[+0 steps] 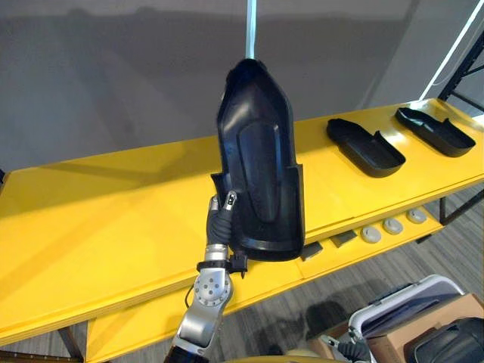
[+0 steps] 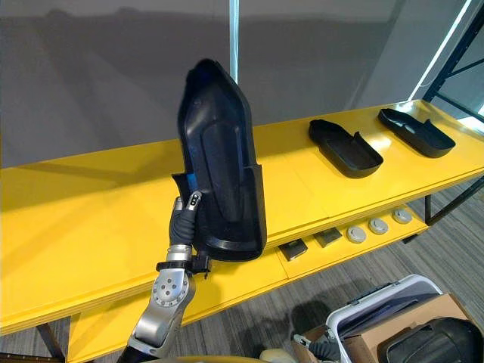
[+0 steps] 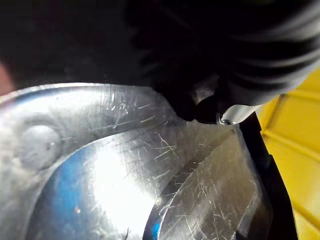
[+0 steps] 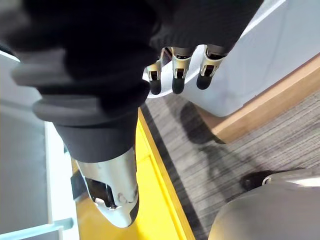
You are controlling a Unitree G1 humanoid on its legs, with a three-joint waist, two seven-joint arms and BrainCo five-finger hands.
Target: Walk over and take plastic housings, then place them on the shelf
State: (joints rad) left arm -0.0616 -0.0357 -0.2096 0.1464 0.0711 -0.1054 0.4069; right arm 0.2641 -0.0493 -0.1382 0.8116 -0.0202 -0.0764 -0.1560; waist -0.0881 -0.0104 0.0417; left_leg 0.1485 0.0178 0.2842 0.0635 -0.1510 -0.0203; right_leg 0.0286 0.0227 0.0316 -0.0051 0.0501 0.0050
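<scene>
Yellow shelf (image 1: 98, 219): long upper board, bare at its left end.

Left hand (image 1: 221, 218): raised in front of the shelf, fingers clamped on the left edge of the held housing (image 1: 257, 151).

Held housing: carried upright above the shelf and clear of it. A black, glossy, elongated shell, narrow and rounded at the top and wide and squared at the bottom, with a long raised panel down the middle. Fine scratches are seen in the left wrist view.

Second housing (image 1: 365, 147) and third housing (image 1: 434, 130): laid flat on the shelf, well apart from the held one.

Lower shelf (image 1: 136, 325): dark square parts (image 1: 344, 239) beside grey discs (image 1: 392, 225).

Right hand (image 4: 179, 75): hung above the floor, fingers relaxed, nothing held.
</scene>
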